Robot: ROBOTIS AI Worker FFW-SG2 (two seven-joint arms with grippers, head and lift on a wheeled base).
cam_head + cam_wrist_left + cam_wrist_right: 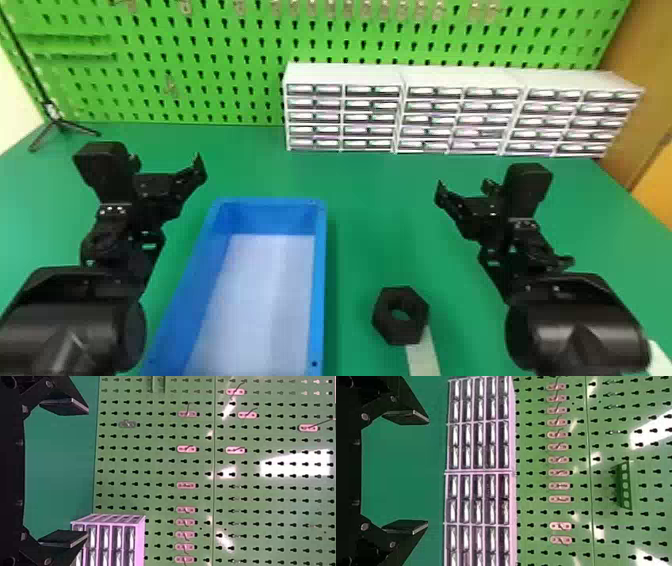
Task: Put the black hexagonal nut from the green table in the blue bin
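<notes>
The black hexagonal nut (399, 331) lies on the flat green worktop (370, 225), right of the rectangular blue bin (320, 280). Black left gripper (167, 162), left of the bin, and black right gripper (463, 187), right of it: both released.

Flat green tabletop (372, 200) is forming a lane between the blue rectangular bin (320, 280) and the black two-fingered right gripper (464, 189). The bin's wall is standing between its interior and the black hexagonal nut (389, 330); white drawer cabinets (345, 75) are obstructing the rear.
</notes>
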